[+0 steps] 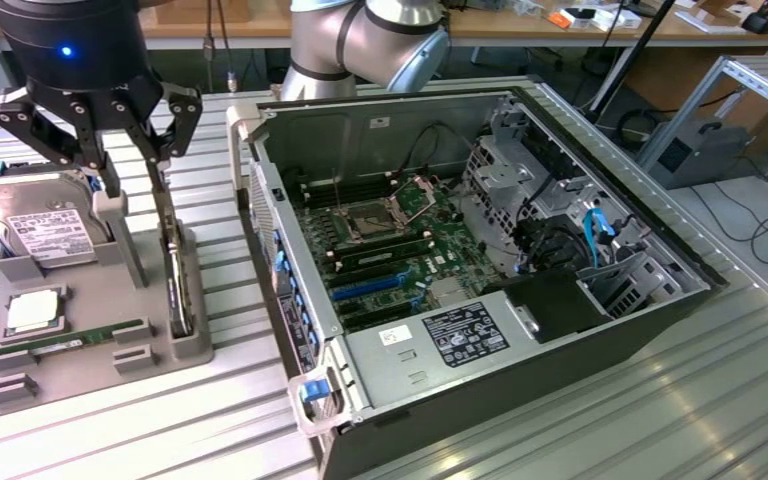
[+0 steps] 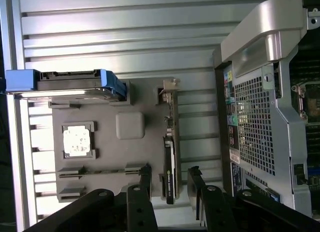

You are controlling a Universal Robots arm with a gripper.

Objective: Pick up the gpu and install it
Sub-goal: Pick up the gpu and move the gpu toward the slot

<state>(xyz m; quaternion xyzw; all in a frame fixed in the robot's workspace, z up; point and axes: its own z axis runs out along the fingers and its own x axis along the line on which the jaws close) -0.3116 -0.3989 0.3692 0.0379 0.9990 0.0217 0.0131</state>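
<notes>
The gpu [image 1: 177, 285], a thin flat rectangular circuit card with a dark face and a silvery edge, is standing on its long edge in a slot of the grey moulded plastic holder [image 1: 157, 355]. The holder is lying on the ribbed metal surface [image 1: 157, 435] at the exterior view's lower left. The black multi-link tool [image 1: 131, 180] is hanging over it in the upper left of that frame, its fingers part open and gripping nothing. In the wrist view the tool [image 2: 169, 173] is straddling the card [image 2: 170, 147], one finger to each side, and no contact is showing.

Also sitting in the holder are a silver boxy hard drive with a white label [image 1: 44, 235], a square silvery processor chip [image 1: 35, 312] and a narrow green memory stick [image 1: 64, 346]. The open black-and-grey computer case [image 1: 491, 250] is lying just beside the holder, towards the exterior view's right.

Doing this step well is likely depending on keeping the fingers centred on the thin edge and parallel to the card's faces. They should probably be closing on the bare board, clear of the slot walls, and any lift wants to be going straight up so the card is not binding or tipping.
</notes>
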